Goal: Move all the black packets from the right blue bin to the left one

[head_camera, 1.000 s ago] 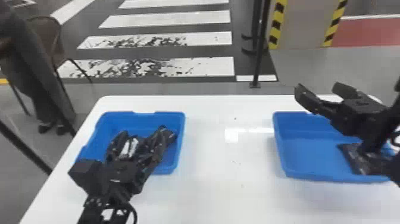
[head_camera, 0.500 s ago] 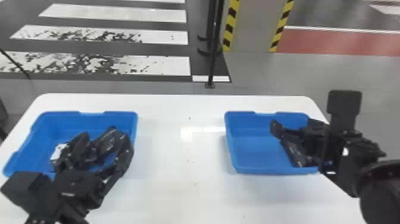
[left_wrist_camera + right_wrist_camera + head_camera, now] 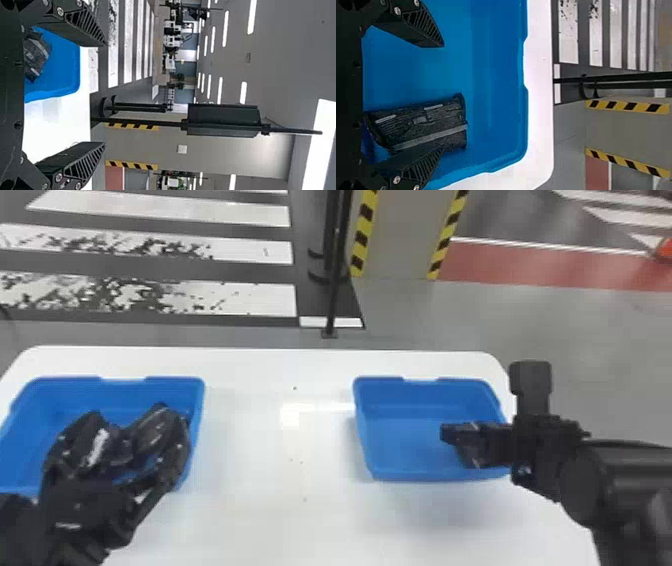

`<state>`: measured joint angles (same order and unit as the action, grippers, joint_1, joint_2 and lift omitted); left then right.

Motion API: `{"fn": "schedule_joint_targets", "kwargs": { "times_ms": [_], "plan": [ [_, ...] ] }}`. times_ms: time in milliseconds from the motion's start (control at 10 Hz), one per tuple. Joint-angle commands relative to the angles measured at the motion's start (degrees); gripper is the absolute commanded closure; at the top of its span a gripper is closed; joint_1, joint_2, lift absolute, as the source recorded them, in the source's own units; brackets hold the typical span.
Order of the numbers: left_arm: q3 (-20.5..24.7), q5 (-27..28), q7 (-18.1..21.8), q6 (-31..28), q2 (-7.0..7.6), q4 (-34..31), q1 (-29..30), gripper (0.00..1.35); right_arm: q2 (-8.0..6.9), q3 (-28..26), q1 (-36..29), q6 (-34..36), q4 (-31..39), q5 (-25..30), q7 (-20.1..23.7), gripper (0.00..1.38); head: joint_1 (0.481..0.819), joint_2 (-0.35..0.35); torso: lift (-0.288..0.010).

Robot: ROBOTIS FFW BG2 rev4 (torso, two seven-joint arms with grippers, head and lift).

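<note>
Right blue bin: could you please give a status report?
Right gripper open over right bin; black packet inside, one jaw partly covering it; left gripper open.

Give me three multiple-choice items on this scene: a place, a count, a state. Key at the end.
1. Where is the packet by the right gripper?
A) In the left bin
B) On the floor
C) In the right bin

2. How many blue bins are on the table?
A) One
B) Two
C) Four

3. The right gripper's fingers are:
A) apart
B) pressed together
C) crossed

1 C: it lies on that bin's blue bottom.
2 B: one left, one right.
3 A: a broad gap separates them.
</note>
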<state>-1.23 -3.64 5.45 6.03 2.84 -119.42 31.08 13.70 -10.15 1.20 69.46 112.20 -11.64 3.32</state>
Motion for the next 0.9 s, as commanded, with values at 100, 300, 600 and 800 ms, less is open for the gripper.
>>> {"fn": "schedule_joint_targets", "kwargs": {
  "times_ms": [100, 300, 600, 800],
  "plan": [
    [-0.03, 0.9, -0.26, 2.27, -0.03, -0.18, 0.28, 0.15, 0.63, 0.33, 5.13, 6.33, -4.55, 1.48, 0.63, 0.2, 0.695, -0.187, -0.14],
    [-0.14, 1.58, -0.26, 2.27, 0.06, -0.46, 0.28, 0.15, 0.89, 1.7, 7.95, 11.68, -4.98, 2.62, -0.16, 0.2, 0.695, -0.194, -0.14],
    [-0.14, 1.81, -0.26, 2.55, 0.06, -0.46, 0.14, 0.15, 1.51, 3.87, 11.6, 15.47, -7.37, 2.5, -2.27, 0.2, 0.695, -0.198, -0.14],
    [-0.14, 2.27, -0.44, 3.39, 0.06, -0.46, 0.0, 0.15, 1.77, 5.24, 13.99, 19.69, -9.62, 2.39, -3.76, 0.2, 0.695, -0.197, -0.14]
  ]
}}
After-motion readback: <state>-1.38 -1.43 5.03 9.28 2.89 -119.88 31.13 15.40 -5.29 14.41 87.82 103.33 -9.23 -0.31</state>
